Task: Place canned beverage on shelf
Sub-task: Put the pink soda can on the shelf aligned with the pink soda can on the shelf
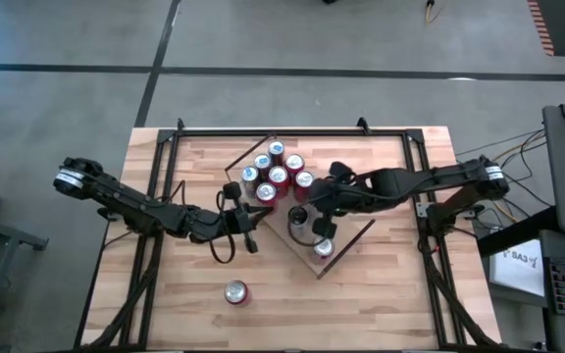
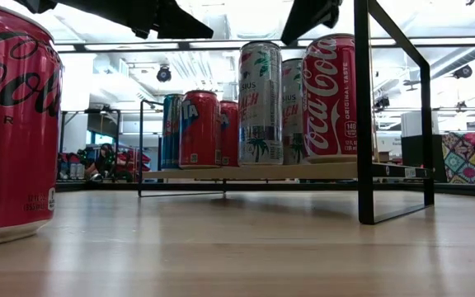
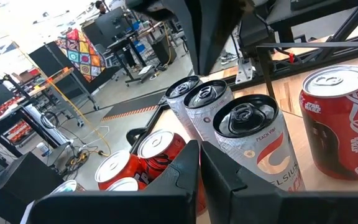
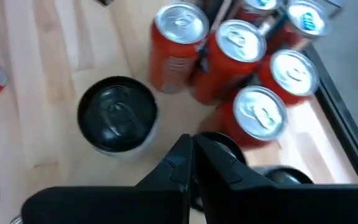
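Cans: one red can point(image 1: 235, 292) stands alone on the bench point(image 1: 381, 304), nearest in the low view, where part of a Coca-Cola script and "GAR" can be read. Farther in, the shelf point(image 1: 344, 237) carries the others: seven red and blue cans clustered at its far end point(image 1: 278, 175) and at least two dark-topped cans point(image 1: 299, 217) nearer, some lettered Celsius and Coca-Cola. Left tool point(image 1: 250, 231) is pressed together beside the shelf; right tool point(image 1: 320, 226) is pressed together above the dark-topped cans.

Bright overhead lighting, ceiling glare, right wrist view blurred
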Controlling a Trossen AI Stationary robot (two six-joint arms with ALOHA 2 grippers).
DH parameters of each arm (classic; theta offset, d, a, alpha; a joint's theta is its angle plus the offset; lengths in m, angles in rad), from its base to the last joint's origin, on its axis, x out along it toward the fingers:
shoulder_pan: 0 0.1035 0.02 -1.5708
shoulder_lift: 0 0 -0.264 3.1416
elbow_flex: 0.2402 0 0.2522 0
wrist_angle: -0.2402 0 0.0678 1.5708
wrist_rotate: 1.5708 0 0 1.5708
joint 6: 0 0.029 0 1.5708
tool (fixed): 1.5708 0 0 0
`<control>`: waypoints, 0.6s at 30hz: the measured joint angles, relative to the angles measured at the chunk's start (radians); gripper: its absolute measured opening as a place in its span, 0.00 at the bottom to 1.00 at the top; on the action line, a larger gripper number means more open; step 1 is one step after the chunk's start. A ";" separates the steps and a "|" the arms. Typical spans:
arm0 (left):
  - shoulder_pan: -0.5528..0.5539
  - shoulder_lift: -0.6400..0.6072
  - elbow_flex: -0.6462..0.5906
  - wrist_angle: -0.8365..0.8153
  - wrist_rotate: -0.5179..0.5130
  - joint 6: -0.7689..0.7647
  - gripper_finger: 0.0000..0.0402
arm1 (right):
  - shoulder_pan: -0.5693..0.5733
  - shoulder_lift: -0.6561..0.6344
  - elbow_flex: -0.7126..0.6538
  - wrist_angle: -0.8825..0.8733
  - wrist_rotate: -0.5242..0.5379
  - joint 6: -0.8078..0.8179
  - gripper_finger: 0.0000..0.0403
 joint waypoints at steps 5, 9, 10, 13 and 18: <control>0.000 0.000 0.000 0.000 0.000 0.000 0.00 | 0.000 -0.008 0.000 -0.105 0.065 0.065 0.02; 0.000 0.000 0.000 0.000 0.000 0.000 0.00 | -0.001 -0.006 -0.019 -0.095 0.067 0.071 0.02; 0.000 0.000 0.000 0.000 0.000 0.000 0.00 | 0.000 -0.006 -0.026 -0.084 0.067 0.071 0.02; 0.000 0.000 0.000 0.000 0.000 0.000 0.00 | 0.000 -0.005 -0.043 -0.051 0.067 0.065 0.02; 0.000 0.000 0.000 0.000 0.000 0.000 0.00 | -0.003 -0.005 -0.061 0.002 0.068 0.052 0.02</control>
